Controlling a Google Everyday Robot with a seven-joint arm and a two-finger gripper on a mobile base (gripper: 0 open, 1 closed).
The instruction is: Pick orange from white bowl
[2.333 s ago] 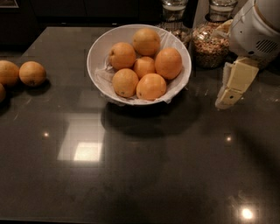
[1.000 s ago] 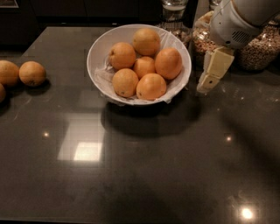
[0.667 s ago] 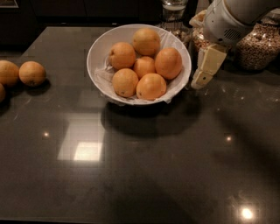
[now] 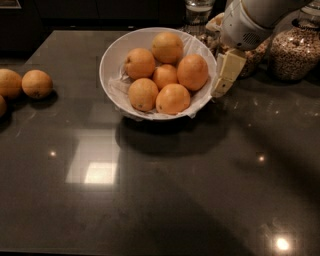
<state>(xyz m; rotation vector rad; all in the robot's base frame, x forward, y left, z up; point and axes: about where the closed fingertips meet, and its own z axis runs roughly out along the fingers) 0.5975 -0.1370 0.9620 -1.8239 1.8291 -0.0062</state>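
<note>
The white bowl [image 4: 107,60] with a crumpled paper lining stands at the back middle of the dark counter and holds several oranges. The large, deeper reddish orange [image 4: 192,71] lies at the bowl's right side, next to the rim. My gripper [image 4: 223,80] hangs from the white arm at the upper right. It points down just outside the bowl's right rim, close beside that orange and apart from it. It holds nothing that I can see.
Loose oranges [image 4: 36,83] lie at the counter's left edge. Glass jars of grains [image 4: 295,50] stand at the back right behind the arm. A glass [image 4: 198,11] stands behind the bowl. The dark counter stretches toward the front.
The gripper has moved left from the counter's right side to the bowl's right rim. The bowl and the oranges have not moved.
</note>
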